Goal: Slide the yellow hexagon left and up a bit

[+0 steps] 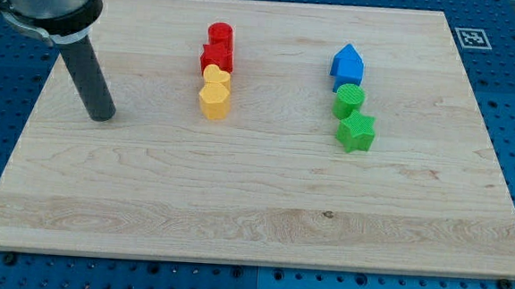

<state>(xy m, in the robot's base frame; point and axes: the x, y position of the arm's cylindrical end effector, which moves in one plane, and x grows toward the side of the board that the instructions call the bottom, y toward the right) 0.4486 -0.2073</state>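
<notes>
The yellow hexagon (214, 100) sits at the lower end of a column of blocks left of the board's middle. A yellow heart (214, 74) touches it just above. Above that are a red block (216, 58) and a red cylinder (220, 34). My tip (103, 115) rests on the board far to the view's left of the yellow hexagon, slightly lower, and touches no block.
A second column stands at the right: two blue blocks (347, 64), a green cylinder (350, 100) and a green star (356, 131). The wooden board (253, 216) lies on a blue perforated table. A marker tag (472, 37) sits past the board's top right corner.
</notes>
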